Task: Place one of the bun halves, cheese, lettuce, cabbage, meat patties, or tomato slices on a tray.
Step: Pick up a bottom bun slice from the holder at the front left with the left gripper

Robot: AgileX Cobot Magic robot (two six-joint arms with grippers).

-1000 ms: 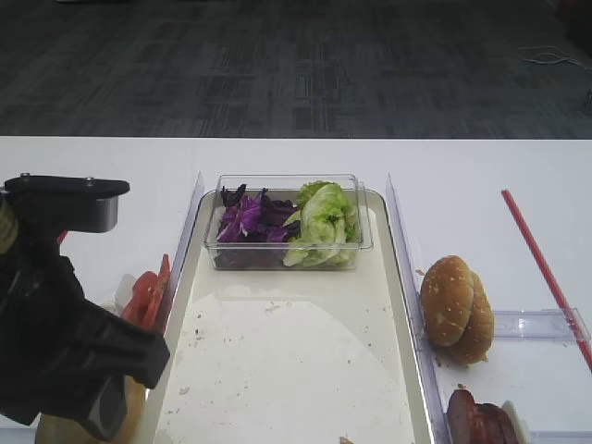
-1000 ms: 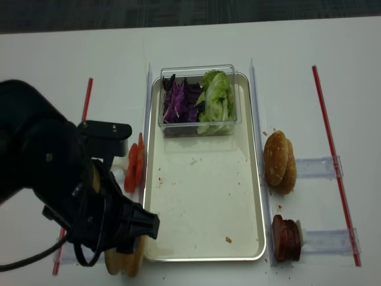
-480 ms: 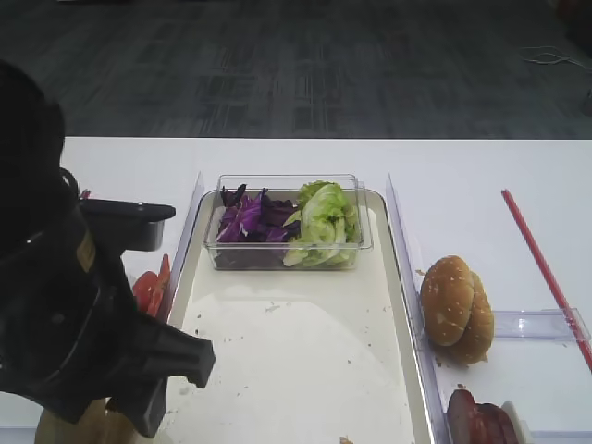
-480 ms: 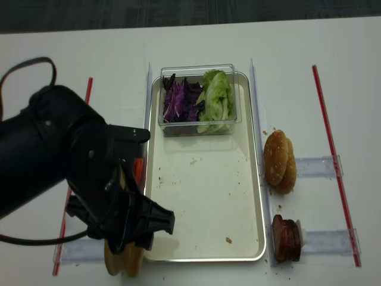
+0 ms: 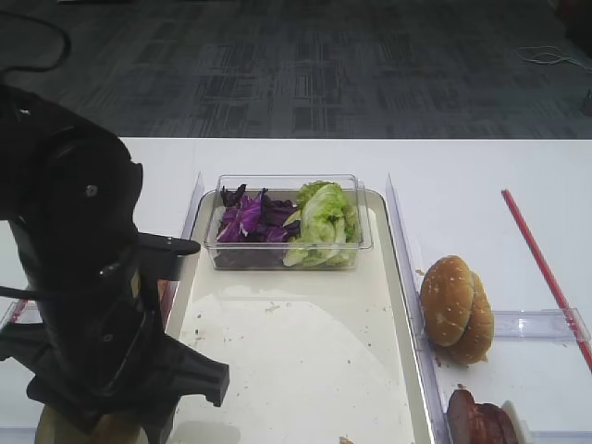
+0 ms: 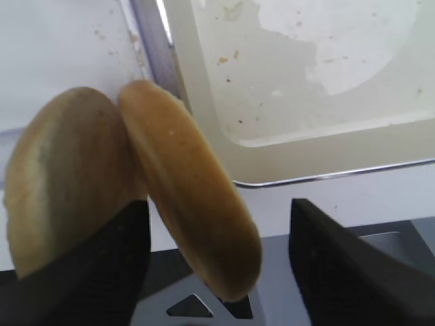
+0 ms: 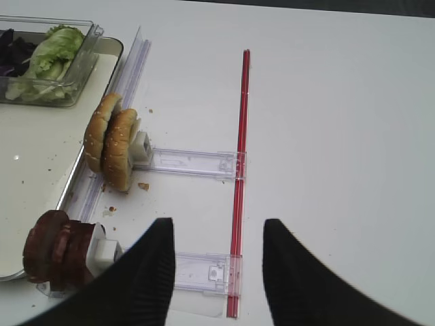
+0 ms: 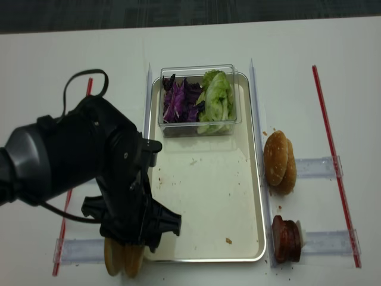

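Note:
Two plain bun halves (image 6: 68, 170) stand on edge just off the tray's front left corner (image 8: 122, 260). My left gripper (image 6: 217, 272) hangs open over them. The right-hand bun half (image 6: 194, 190) sits between its fingers, with a gap to the right finger (image 6: 353, 265). The metal tray (image 8: 262, 179) has a bare, crumb-flecked floor. At its far end a clear tub holds purple cabbage (image 8: 181, 101) and green lettuce (image 8: 215, 101). Meat patties (image 7: 58, 255) stand on edge right of the tray. My right gripper (image 7: 217, 272) is open over bare table. My left arm hides the tomato slices; no cheese shows.
Two sesame buns (image 8: 280, 162) stand on edge in a clear holder right of the tray. A red strip (image 7: 239, 170) runs along the table on the right, and another (image 8: 88, 89) on the left. My bulky left arm (image 5: 88, 296) covers the tray's left edge.
My left arm has swung rightward, toward the tray's left edge, and now covers the tomato slices. Its gripper has stayed open. Nothing else moved.

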